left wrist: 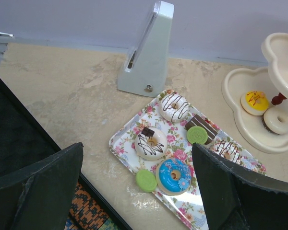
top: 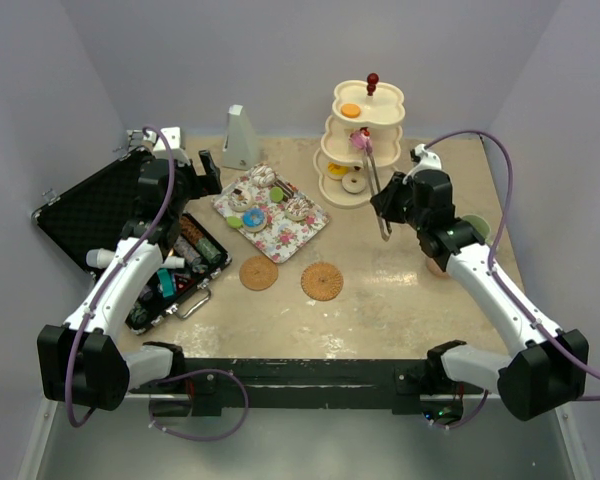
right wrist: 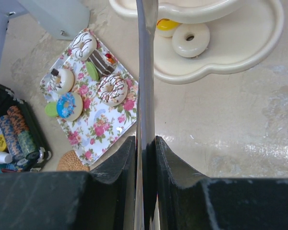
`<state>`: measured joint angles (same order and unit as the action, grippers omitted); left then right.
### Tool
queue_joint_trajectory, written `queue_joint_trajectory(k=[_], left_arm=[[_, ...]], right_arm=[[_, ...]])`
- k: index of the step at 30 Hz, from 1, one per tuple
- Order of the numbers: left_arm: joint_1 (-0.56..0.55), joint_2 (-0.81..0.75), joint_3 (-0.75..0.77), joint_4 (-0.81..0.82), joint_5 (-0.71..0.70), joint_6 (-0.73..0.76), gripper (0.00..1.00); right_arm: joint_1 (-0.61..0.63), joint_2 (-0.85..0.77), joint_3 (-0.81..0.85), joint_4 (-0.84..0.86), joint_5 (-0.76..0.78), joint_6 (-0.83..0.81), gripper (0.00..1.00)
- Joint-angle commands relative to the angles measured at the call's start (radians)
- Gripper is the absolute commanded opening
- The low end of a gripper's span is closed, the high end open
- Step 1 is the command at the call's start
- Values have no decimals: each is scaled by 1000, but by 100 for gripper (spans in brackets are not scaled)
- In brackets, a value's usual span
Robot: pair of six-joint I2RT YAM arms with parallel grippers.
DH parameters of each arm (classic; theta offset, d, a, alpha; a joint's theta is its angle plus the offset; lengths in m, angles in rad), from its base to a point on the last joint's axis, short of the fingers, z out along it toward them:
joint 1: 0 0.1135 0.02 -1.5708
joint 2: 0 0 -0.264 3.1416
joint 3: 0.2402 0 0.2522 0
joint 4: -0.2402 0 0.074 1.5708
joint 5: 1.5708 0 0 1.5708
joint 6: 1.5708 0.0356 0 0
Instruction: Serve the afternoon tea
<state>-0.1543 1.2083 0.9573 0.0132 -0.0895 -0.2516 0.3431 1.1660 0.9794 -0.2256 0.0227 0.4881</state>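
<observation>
The cream three-tier stand (top: pixel 368 140) with a red knob (top: pixel 372 78) stands at the back. My right gripper (top: pixel 385 205) (right wrist: pixel 145 143) is shut on metal tongs (top: pixel 376 185) (right wrist: pixel 146 72), which reach up to the stand's middle tier. At the tongs' tips sits a pink treat (top: pixel 360 140). A yellow cake (right wrist: pixel 165 26) and a white donut (right wrist: pixel 191 39) lie on the bottom tier. My left gripper (top: pixel 205 175) (left wrist: pixel 137 187) hangs open to the left of the floral tray (top: pixel 310 232) (left wrist: pixel 192 211), facing a blue donut (left wrist: pixel 174 175) and a white drizzled donut (left wrist: pixel 150 143).
Two woven coasters (top: pixel 259 273) (top: pixel 322 281) lie in front of the tray. A green mug (top: pixel 477 225) and a pink mug (top: pixel 435 265) stand partly hidden behind my right arm. The open black case (top: pixel 100 215) lies at the left. A grey pyramid (top: pixel 240 138) (left wrist: pixel 146 52) stands behind the tray.
</observation>
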Motion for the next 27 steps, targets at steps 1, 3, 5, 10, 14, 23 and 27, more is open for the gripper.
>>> queue_joint_trajectory(k=[1, 3, 5, 10, 14, 23, 27], left_arm=[[-7, -16, 17, 34, 8, -18, 100], [-7, -16, 17, 34, 10, -18, 100], [-7, -16, 17, 34, 10, -18, 100], [-7, -20, 20, 34, 8, -17, 100], [-7, -20, 18, 34, 5, -17, 100], [-7, -23, 18, 34, 4, -15, 100], [-7, -23, 18, 33, 2, -15, 100]], right_arm=[[-27, -26, 27, 31, -18, -17, 15], [-38, -35, 21, 35, -14, -13, 15], [-47, -39, 15, 45, -18, -10, 15], [-70, -26, 5, 63, -20, -11, 17], [-75, -14, 1, 68, -20, -13, 20], [-81, 4, -13, 65, -43, -8, 26], [-84, 11, -13, 63, -40, -8, 34]])
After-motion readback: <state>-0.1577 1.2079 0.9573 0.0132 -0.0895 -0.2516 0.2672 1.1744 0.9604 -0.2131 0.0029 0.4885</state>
